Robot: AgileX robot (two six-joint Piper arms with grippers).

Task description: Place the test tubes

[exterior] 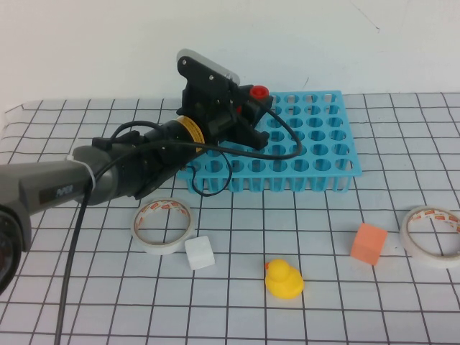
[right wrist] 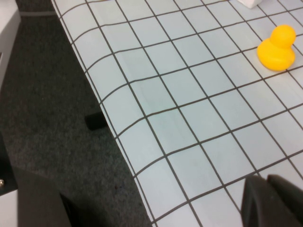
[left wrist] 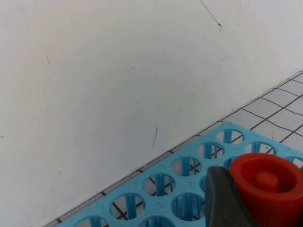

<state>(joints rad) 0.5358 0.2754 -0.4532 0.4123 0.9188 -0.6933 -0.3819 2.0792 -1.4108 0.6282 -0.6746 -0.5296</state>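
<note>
High view: red-capped tube held over rack, missed-well risk

One test tube [exterior: 258, 93] was seen clamped near its red cap by the left gripper [exterior: 248, 108], above the back-left wells of the blue tube rack [exterior: 316, 167]. The tube's lower end was hidden by the gripper, so entry into a well could not be confirmed. The right gripper [right wrist: 272, 201] was parked off to the side at the table edge, pincer closed and nothing held.

Risks judged: the tube looked tilted, so its tip could be caught on the webbing between wells and jammed, or popped from the grip. The light rack could be shoved by a downward push. The arm's cable [exterior: 215, 188], looped at the rack's front-left corner, could be snagged.

Counted: two tubes, one rack, two tape rolls [exterior: 164, 246] [exterior: 411, 241], one white cube [exterior: 200, 253], one orange cube [exterior: 368, 244], one yellow rubber duck [exterior: 282, 279].
</note>
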